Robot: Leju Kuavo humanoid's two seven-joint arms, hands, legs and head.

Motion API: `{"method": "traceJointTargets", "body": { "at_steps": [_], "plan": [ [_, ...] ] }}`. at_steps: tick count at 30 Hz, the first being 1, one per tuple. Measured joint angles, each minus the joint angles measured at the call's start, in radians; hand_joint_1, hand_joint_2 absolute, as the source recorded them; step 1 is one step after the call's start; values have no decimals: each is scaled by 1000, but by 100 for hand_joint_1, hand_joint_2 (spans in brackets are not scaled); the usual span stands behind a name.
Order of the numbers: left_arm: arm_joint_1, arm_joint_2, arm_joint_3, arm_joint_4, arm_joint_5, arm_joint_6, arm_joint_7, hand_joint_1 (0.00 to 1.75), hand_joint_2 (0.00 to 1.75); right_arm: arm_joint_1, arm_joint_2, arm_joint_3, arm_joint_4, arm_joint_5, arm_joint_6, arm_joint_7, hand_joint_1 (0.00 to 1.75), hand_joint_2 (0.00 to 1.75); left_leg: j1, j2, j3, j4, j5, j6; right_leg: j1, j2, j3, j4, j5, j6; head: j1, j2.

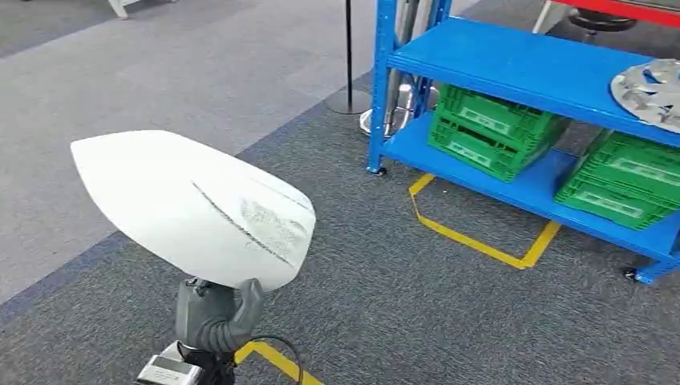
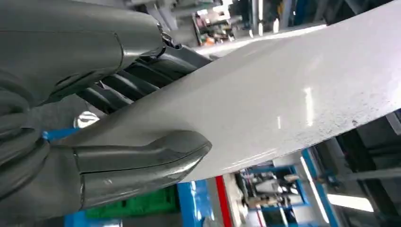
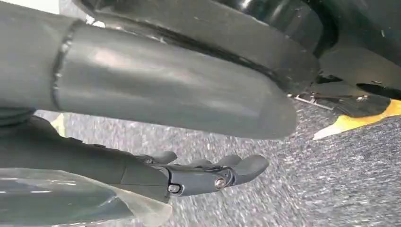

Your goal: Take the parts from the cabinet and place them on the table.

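A large white curved shell part (image 1: 192, 208) is held up low on the left of the head view, gripped from below by my left hand (image 1: 212, 317). In the left wrist view the thumb (image 2: 142, 163) presses one face of the white part (image 2: 283, 94) and the dark fingers (image 2: 137, 80) lie against the other face. My right hand (image 3: 142, 170) hangs over the grey carpet, its fingers stretched out and holding nothing. On the upper shelf of the blue cabinet (image 1: 513, 64) at the far right lies a silver metal part (image 1: 651, 92).
Two green crates (image 1: 489, 128) (image 1: 625, 180) sit on the cabinet's lower shelf. Yellow tape (image 1: 481, 241) marks the dark carpet in front of the cabinet. A black pole on a round base (image 1: 349, 100) stands left of the cabinet, with lighter carpet beyond.
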Motion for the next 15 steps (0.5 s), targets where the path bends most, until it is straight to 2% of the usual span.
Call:
{"method": "traceJointTargets", "body": {
  "at_steps": [1, 2, 3, 4, 5, 6, 7, 10, 11, 12, 13, 14, 15],
  "plan": [
    [3, 0, 2, 2, 7, 3, 0, 175, 175, 0, -2, -1, 0, 5, 0, 0, 0, 0, 2, 1, -15, 42, -9, -2, 0, -15, -1, 0, 0, 0, 0, 0],
    [9, 1, 4, 2, 23, 6, 0, 175, 175, -1, -3, -2, 0, 14, 2, -1, 0, 0, 5, 3, -9, 36, 5, -2, 1, -30, -1, 0, 0, 0, 0, 0],
    [16, 3, 6, 2, 43, 6, 0, 175, 175, -3, -4, -2, 0, 22, 4, -5, 0, 0, 5, 6, 17, -12, 39, 0, 1, -43, 0, 0, -1, 0, 0, 0],
    [26, 7, 9, 0, 64, 8, 0, 175, 175, -6, -5, -2, 0, 31, 4, -12, 0, 0, 5, 14, 61, -94, 83, 3, 2, -55, 2, 0, -2, 1, 0, 0],
    [38, 12, 11, -7, 77, 11, 0, 175, 175, -9, -5, -1, 0, 39, 2, -20, 0, 0, 2, 36, 108, -184, 122, 9, 2, -63, 5, 0, -4, 3, 0, 0],
    [47, 18, 13, -17, 88, 13, 0, 175, 175, -11, -5, -1, -1, 48, -4, -27, 0, 0, -7, 90, 138, -243, 118, 15, 4, -72, 5, -1, -6, 5, 0, 0],
    [51, 20, 14, -23, 94, 16, 0, 175, 175, -12, -5, 1, -1, 55, -12, -29, 0, 0, -16, 95, 142, -264, 115, 22, 11, -82, 1, 4, -9, 11, -2, 0],
    [71, 25, 19, -31, 97, 18, 0, 175, 175, -26, -3, 4, -1, 63, -23, -24, 0, 0, -18, 61, 128, -263, 118, 38, 12, -118, 5, -2, -7, 23, -1, 0],
    [73, 26, 21, -32, 97, 17, 0, 175, 175, -31, -1, 5, -1, 65, -22, -15, 0, 0, -12, 48, 133, -275, 127, 50, 9, -115, 4, 0, -16, 31, -2, 0],
    [74, 26, 22, -34, 97, 11, -1, 175, 175, -33, 0, 6, -1, 71, -18, -7, 0, 0, -9, 41, 132, -277, 130, 54, 6, -56, -9, 21, -36, 34, 3, 0],
    [71, 26, 23, -35, 100, 7, -1, 175, 175, -33, 0, 9, -1, 75, -14, 3, 0, 0, -8, 29, 129, -277, 133, 60, 4, -12, -35, 82, -72, 35, 5, 0],
    [68, 26, 24, -35, 102, 1, -1, 175, 175, -34, 0, 12, -1, 78, -10, 11, 0, 0, -8, 18, 127, -277, 134, 63, 4, 8, -76, 170, -114, 36, 5, 0],
    [67, 26, 25, -35, 102, -3, -1, 175, 175, -34, 0, 13, -1, 79, -6, 15, 0, 0, -10, 6, 126, -277, 135, 64, 4, 16, -116, 252, -145, 36, 5, 0]
  ]
}}
